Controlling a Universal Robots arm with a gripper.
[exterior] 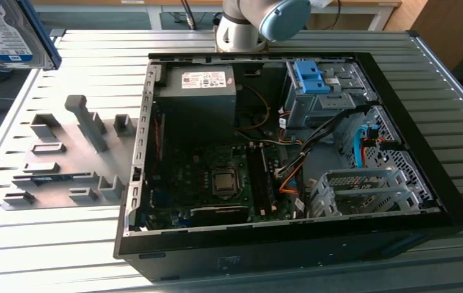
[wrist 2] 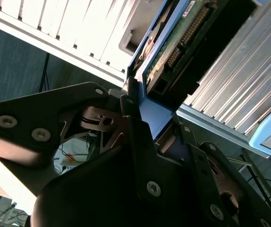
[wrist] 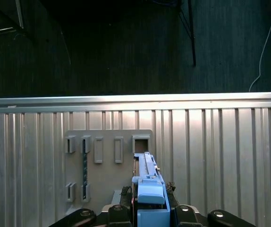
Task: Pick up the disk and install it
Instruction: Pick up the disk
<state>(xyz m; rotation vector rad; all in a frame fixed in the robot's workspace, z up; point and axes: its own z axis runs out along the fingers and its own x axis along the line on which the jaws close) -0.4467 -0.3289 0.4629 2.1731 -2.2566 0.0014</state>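
So the disk, a flat silver metal hard drive in a bright blue plastic bracket, hangs over the ribbed metal table at the exterior view's left, well apart from the open black computer case. Black pincer is pinching the bracket's end; I'd keep that hold square, no swinging.

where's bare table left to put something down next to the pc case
Bare table lies in the exterior view's lower left, between the grey fixture plate and the near edge, and again beyond the plate beside the computer case. Inside the case it is crowded with cables.
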